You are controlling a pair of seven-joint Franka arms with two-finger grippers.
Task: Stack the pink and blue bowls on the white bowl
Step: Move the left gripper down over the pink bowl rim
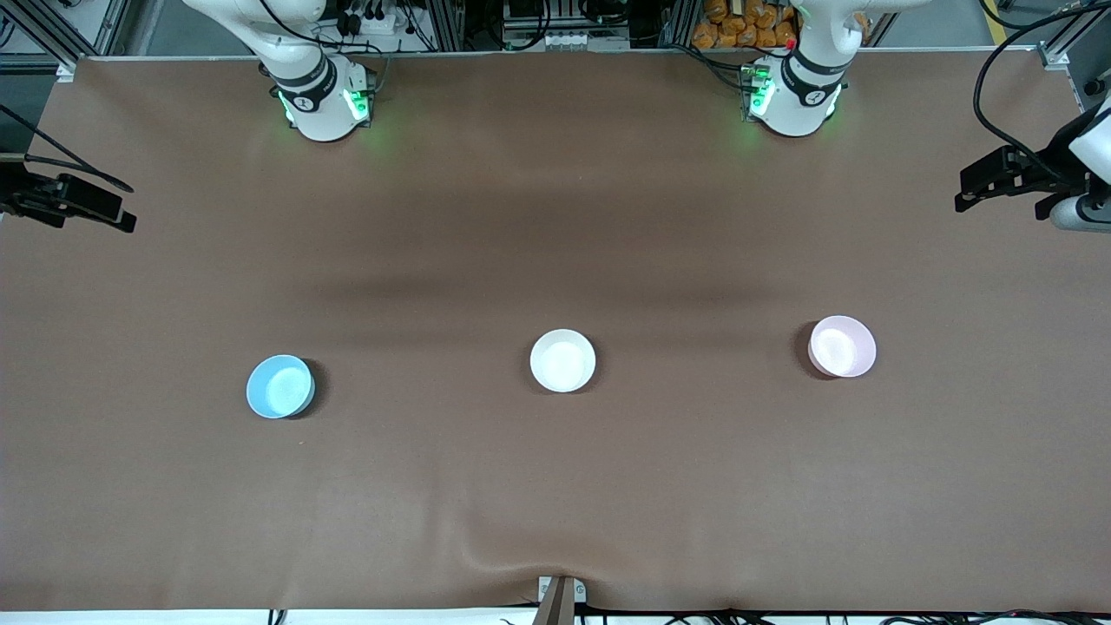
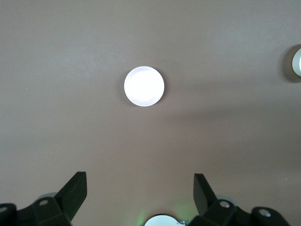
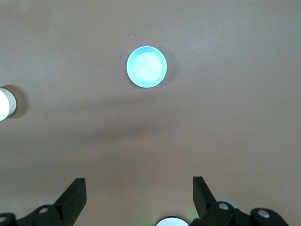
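Three small bowls stand in a row on the brown table. The blue bowl (image 1: 279, 386) (image 3: 146, 67) is toward the right arm's end, the white bowl (image 1: 562, 360) (image 2: 297, 61) (image 3: 4, 103) is in the middle, and the pink bowl (image 1: 842, 346) (image 2: 144, 86), washed out pale in the left wrist view, is toward the left arm's end. All are upright, empty and apart. My left gripper (image 2: 139, 179) hangs open and empty high over the table by its base. My right gripper (image 3: 139, 181) is likewise open and empty. Both grippers show in the front view.
The right arm's base (image 1: 323, 108) and the left arm's base (image 1: 794, 100) stand at the table's edge farthest from the front camera. My black grippers reach in at the right arm's end (image 1: 69, 204) and the left arm's end (image 1: 1011, 178) of the table. A wrinkle (image 1: 521, 560) marks the cloth at the near edge.
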